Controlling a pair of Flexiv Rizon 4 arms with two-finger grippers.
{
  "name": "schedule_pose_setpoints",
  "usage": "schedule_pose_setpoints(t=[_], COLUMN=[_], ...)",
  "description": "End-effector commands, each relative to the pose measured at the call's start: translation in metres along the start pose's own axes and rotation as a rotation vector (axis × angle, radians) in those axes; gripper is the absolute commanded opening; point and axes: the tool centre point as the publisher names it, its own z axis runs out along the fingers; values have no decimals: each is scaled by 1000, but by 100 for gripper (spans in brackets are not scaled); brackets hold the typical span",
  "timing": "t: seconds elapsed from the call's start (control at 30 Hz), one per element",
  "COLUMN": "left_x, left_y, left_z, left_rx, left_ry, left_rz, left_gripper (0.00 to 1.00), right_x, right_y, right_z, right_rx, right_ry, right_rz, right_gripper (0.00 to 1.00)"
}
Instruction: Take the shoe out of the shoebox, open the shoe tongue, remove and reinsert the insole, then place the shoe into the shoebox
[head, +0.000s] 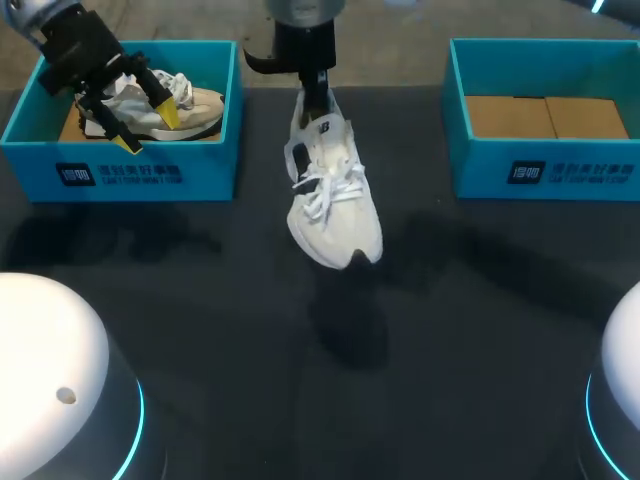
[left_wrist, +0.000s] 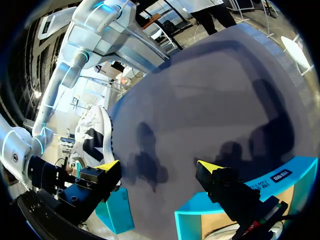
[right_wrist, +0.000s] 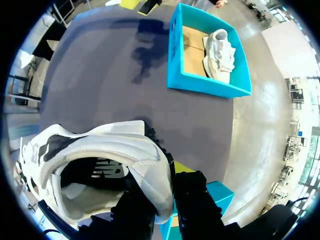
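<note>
A white shoe (head: 330, 190) hangs toe-down above the middle of the dark table (head: 450, 330). My right gripper (head: 318, 95) is shut on its heel collar. In the right wrist view the heel wall of the white shoe (right_wrist: 100, 150) is pinched in my right gripper (right_wrist: 167, 192), and the shoe's opening faces the camera. My left gripper (head: 140, 115) stands open over the left teal shoebox (head: 120, 170), well above a second pale shoe (head: 195, 105) lying inside. In the left wrist view my left gripper (left_wrist: 159, 167) holds nothing, and the hanging white shoe (left_wrist: 92, 135) is off to one side.
A second teal shoebox (head: 545, 165) stands at the back right with only its cardboard floor showing. The left shoebox (right_wrist: 210, 55) with its shoe (right_wrist: 220, 47) also shows far ahead in the right wrist view. White arm bases fill both front corners.
</note>
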Motion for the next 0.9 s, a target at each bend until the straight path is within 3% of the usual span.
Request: schedule_pose_setpoints(t=[0.03, 0.73, 0.9], left_x=[0, 0, 0], left_y=[0, 0, 0], left_z=[0, 0, 0], left_rx=[0, 0, 0], left_ry=[2, 2, 2], left_rz=[0, 0, 0], left_gripper=[100, 100, 100], right_x=[1, 1, -23], right_y=[-2, -2, -17], right_z=[-1, -1, -4], right_rx=[-3, -3, -12], right_ry=[0, 0, -31], right_rz=[-1, -1, 11], right_gripper=[0, 0, 0])
